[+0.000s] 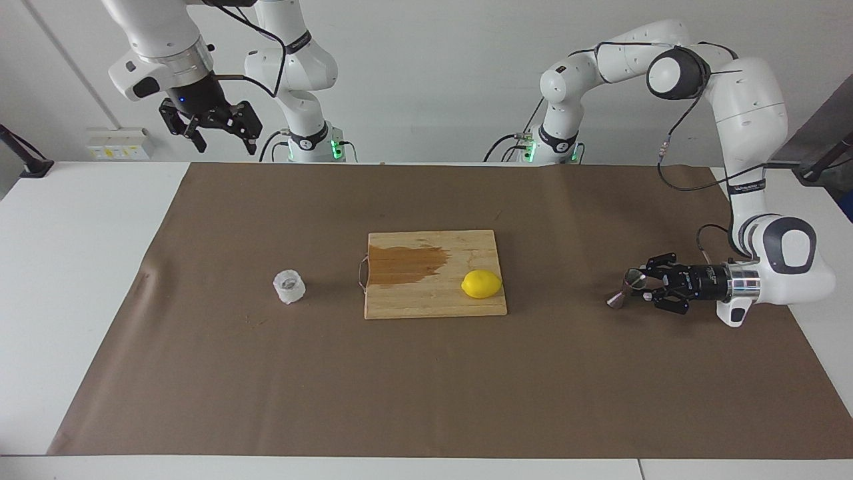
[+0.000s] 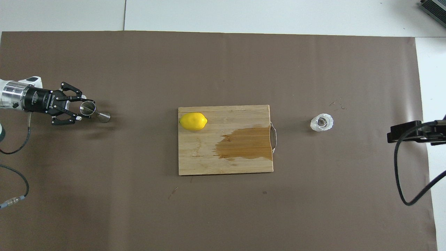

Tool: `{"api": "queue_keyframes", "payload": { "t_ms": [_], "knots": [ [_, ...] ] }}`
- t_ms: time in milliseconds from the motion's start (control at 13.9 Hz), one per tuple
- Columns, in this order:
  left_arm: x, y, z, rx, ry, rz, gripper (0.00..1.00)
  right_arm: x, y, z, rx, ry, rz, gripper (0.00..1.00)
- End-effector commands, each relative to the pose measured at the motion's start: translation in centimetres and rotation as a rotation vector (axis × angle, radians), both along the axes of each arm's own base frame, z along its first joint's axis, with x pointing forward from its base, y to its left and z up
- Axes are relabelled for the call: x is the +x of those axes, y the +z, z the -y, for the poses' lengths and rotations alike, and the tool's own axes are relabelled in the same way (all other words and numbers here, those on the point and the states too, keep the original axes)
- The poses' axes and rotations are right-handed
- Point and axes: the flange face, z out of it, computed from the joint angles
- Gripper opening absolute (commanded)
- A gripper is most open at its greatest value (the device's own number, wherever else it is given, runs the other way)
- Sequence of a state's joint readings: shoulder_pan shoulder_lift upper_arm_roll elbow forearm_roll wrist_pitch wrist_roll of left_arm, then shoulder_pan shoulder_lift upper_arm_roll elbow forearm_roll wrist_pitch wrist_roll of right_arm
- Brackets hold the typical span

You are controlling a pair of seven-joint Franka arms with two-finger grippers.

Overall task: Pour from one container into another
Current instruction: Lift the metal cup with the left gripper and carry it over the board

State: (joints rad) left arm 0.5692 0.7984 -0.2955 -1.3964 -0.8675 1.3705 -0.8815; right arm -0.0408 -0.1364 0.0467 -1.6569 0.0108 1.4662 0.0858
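On the mat: one lemon [image 1: 481, 284], one glass cup [image 1: 288, 287], one jigger [image 1: 625, 288] pinched by the left end effector [image 1: 638, 285]; right end effector [image 1: 220, 135] spread.

From overhead I see the left gripper [image 2: 84, 108] lying low and level at the left arm's end of the brown table mat [image 2: 223, 216], its fingertips clamped on the upper cone of the silver jigger [image 2: 93, 111], which stands on the mat. At the middle of the mat lies the wooden cutting board [image 2: 209, 160] with a dark wet patch [image 2: 245, 143] next to its metal handle [image 2: 274, 137] and a lemon [image 2: 193, 121] on its corner toward the left arm's end. The clear textured glass cup [image 2: 322, 122] stands upright on the mat just past the board's handle, toward the right arm's end, where only a black part with a cable [image 2: 411, 134] shows at the view's edge.
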Motion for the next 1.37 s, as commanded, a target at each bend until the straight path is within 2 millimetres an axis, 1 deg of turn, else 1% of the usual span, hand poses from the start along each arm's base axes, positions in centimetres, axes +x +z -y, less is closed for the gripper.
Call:
{"api": "queue_keyframes", "payload": {
  "t_ms": [0, 72, 144, 216, 433, 505, 577, 649, 793, 938, 1082, 1298],
  "knots": [
    [0.0, 0.0, 0.1, -0.011, 0.003, 0.002, 0.00, -0.8, 0.1, 0.4, 0.003, 0.018, -0.001, 1.00],
    [0.0, 0.1, 0.4, -0.017, -0.004, 0.004, 0.00, -0.8, 0.0, 0.4, 0.003, 0.017, -0.002, 1.00],
    [0.1, 0.5, 1.2, -0.040, -0.016, 0.008, 0.00, -0.9, 0.1, 0.4, 0.003, 0.017, -0.001, 1.00],
    [0.1, 0.9, 2.5, -0.078, -0.031, 0.008, 0.00, -0.8, 0.0, 0.4, 0.003, 0.017, -0.002, 1.00],
    [0.0, 0.9, 5.6, -0.132, -0.060, -0.022, 0.00, -0.9, 0.1, 0.4, 0.002, 0.018, -0.001, 1.00],
    [-0.1, 1.1, 7.6, -0.147, -0.089, -0.035, 0.00, -0.9, 0.2, 0.3, 0.002, 0.020, 0.001, 1.00],
    [-0.3, 1.4, 9.2, -0.154, -0.118, -0.044, 0.00, -0.9, 0.1, 0.2, 0.001, 0.021, -0.001, 1.00],
    [-0.7, 2.1, 11.5, -0.157, -0.154, -0.050, 0.00, -0.8, 0.0, 0.4, 0.003, 0.019, -0.002, 1.00],
    [-1.6, 3.9, 15.1, -0.182, -0.170, -0.076, 0.00, -0.9, 0.1, 0.4, 0.003, 0.017, -0.001, 1.00],
    [-2.8, 5.7, 18.0, -0.198, -0.177, -0.090, 0.00, -0.9, 0.1, 0.4, 0.003, 0.017, -0.001, 1.00],
    [-3.8, 7.8, 21.8, -0.212, -0.204, -0.080, 0.00, -0.9, 0.1, 0.4, 0.003, 0.017, -0.001, 1.00],
    [-6.0, 9.0, 25.9, -0.193, -0.147, -0.081, 0.00, -0.9, 0.1, 0.4, 0.003, 0.017, -0.001, 1.00]
  ]
}}
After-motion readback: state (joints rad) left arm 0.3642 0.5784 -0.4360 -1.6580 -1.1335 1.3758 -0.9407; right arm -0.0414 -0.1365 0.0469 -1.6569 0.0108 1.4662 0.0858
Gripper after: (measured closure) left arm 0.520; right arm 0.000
